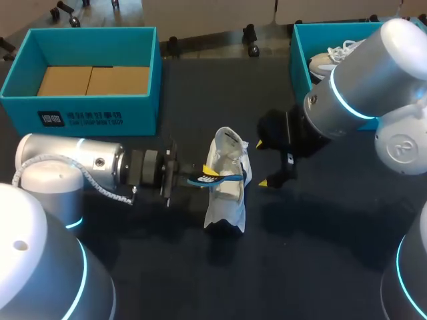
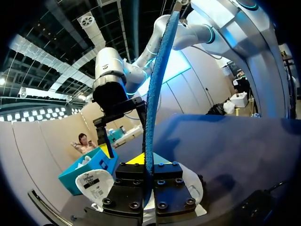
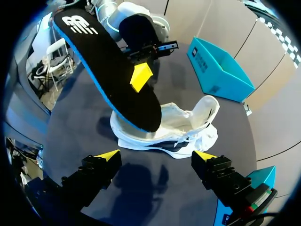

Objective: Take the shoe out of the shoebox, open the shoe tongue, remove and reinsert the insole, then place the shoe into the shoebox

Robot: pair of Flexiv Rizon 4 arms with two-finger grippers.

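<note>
A white shoe (image 1: 225, 190) lies on the dark table, its opening turned up. My left gripper (image 1: 202, 177) is shut on a black insole with a blue edge (image 1: 217, 178), holding it over the shoe. In the right wrist view the insole (image 3: 106, 70) slants upward, its lower end at the white shoe (image 3: 181, 127), with one yellow fingertip (image 3: 140, 76) of the left gripper pressed on it. In the left wrist view the insole (image 2: 153, 94) stands edge-on between the left gripper's (image 2: 146, 162) fingers. My right gripper (image 1: 267, 163) (image 3: 156, 157) is open, just right of the shoe, holding nothing.
A teal shoebox (image 1: 87, 110) with cardboard inside stands at the back left. A second teal box (image 1: 298, 53) at the back right holds another white shoe (image 1: 330, 60), partly hidden by my right arm.
</note>
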